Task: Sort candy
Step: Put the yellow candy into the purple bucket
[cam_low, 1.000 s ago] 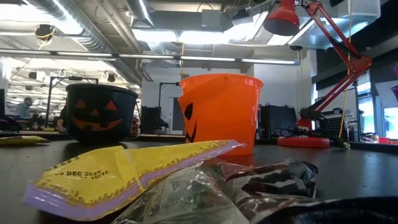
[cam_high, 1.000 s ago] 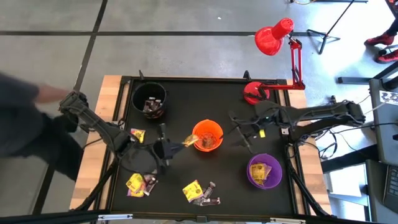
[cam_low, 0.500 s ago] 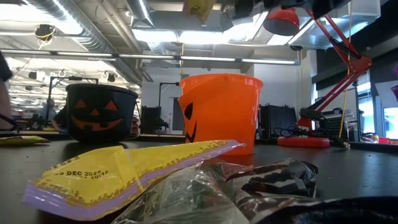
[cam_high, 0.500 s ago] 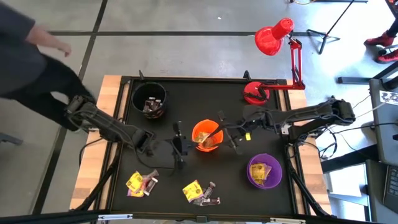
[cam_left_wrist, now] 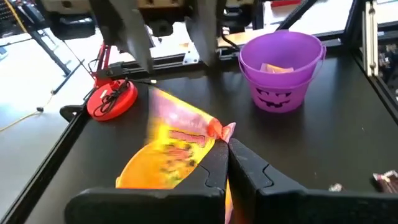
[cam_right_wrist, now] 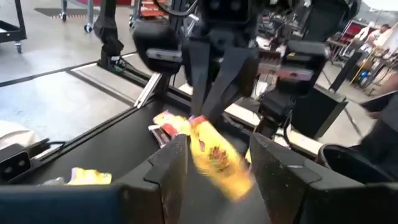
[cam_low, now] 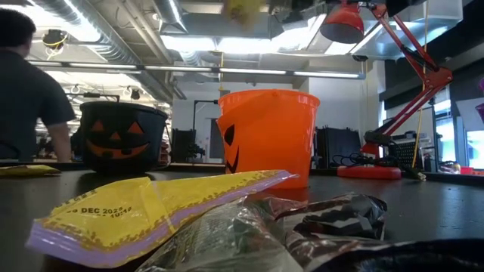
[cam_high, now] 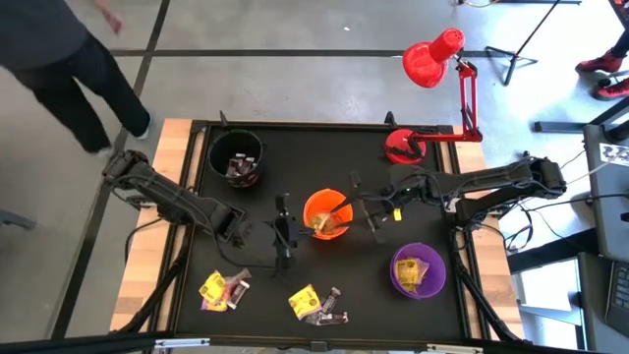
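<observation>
My left gripper [cam_high: 291,228] is shut on a yellow candy with pink marks [cam_left_wrist: 176,140], holding it over the orange cup [cam_high: 327,214]. My right gripper [cam_high: 364,206] stands open at the cup's right side. Its fingers are on either side of the candy's free end [cam_right_wrist: 214,154] and do not touch it. More candy lies in two heaps [cam_high: 224,288] [cam_high: 316,304] near the front edge, and some is in the black cup [cam_high: 236,159] and the purple cup [cam_high: 418,270]. In the low view the held candy [cam_low: 242,9] shows at the top, above the orange cup [cam_low: 265,136]. My left gripper pinches the wrapper's crimped end [cam_left_wrist: 220,132] between its two fingertips. The fingers come from the table's left, slanting a little down. The candy sticks out ahead of them toward the right gripper, lifted clear above the orange cup's mouth.
A red desk lamp [cam_high: 432,59] stands on its base [cam_high: 401,146] at the far right corner. A person [cam_high: 59,59] walks past the table's far left corner. Candy wrappers [cam_low: 151,215] lie close in front of the low camera. Bare black tabletop lies between the cups.
My left gripper has carried the yellow candy toward the table's right, from beside the orange cup to over it, sinking slightly. My right gripper has moved left toward the cup and the candy, staying open. Both were nearly still in the last half second.
</observation>
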`<action>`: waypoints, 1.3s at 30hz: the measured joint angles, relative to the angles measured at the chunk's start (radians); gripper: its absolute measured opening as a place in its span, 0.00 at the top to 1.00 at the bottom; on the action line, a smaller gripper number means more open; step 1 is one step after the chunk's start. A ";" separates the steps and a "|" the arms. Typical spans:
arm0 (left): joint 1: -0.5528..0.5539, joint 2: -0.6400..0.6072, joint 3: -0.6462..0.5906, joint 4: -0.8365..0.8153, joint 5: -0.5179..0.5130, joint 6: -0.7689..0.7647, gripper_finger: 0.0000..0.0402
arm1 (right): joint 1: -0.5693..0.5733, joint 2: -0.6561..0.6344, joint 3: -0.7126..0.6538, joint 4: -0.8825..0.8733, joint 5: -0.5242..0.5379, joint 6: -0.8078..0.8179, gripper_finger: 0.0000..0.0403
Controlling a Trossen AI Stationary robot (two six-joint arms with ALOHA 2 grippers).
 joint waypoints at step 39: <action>0.037 0.000 0.000 0.177 -0.001 0.077 1.00 | 0.000 0.091 0.000 0.055 -0.041 0.079 0.71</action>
